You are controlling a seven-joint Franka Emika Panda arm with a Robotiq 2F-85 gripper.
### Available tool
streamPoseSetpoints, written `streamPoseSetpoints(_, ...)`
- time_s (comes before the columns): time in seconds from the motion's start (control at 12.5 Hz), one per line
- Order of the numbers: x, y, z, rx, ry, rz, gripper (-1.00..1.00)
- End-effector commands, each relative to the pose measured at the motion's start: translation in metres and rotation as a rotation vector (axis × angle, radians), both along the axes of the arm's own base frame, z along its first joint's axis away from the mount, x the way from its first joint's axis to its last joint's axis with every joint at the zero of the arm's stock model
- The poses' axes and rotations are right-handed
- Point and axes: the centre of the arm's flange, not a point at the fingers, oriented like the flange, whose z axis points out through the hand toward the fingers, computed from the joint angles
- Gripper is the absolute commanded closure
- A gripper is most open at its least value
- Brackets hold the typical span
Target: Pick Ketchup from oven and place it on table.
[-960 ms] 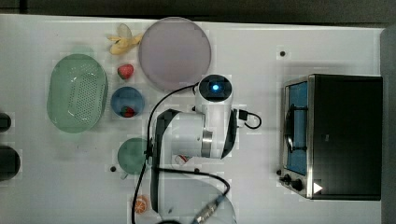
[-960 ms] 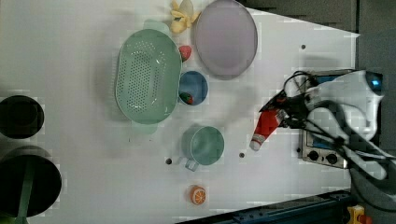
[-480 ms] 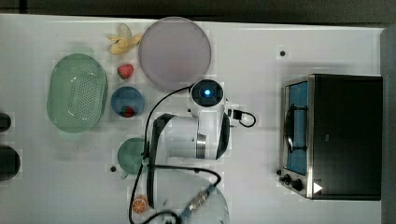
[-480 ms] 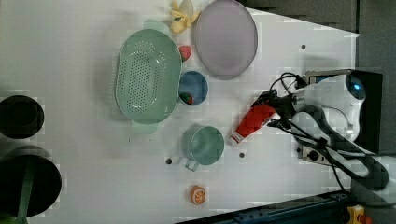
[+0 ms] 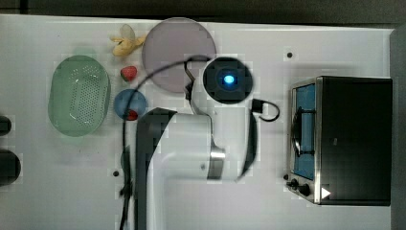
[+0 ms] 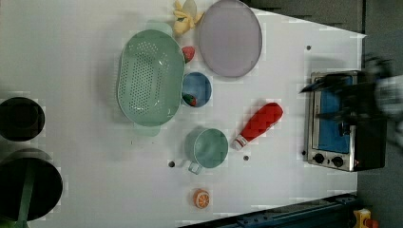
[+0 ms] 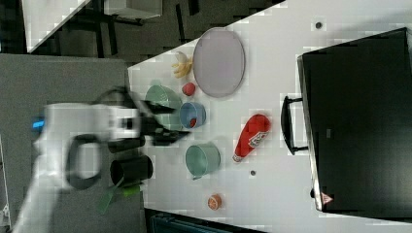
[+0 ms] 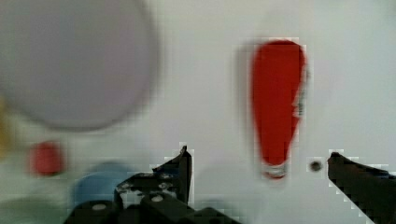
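Ketchup (image 6: 258,124) lies on its side on the table (image 6: 285,190), between the green cup (image 6: 207,147) and the oven (image 6: 340,121). My gripper (image 8: 259,170) is spread wide, empty, above it. Risk, in my judgement: the rounded bottle rolling if nudged.

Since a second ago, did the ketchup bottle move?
Yes. In the left view the Ketchup has shifted left, away from the oven and toward the green cup. It now lies on the table, free of the tool.

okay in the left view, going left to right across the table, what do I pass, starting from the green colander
Green colander → blue bowl → teal mug → Ketchup lying on the table → oven.
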Motion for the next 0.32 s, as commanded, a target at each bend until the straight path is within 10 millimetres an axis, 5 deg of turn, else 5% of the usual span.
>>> streamPoseSetpoints(0.08,-0.001,-0.010,0.098,-0.010,-0.084,-0.002,-1.00)
streamPoseSetpoints(0.32,-0.015,-0.012,0.164,-0.102,-0.075,0.037,-1.00)
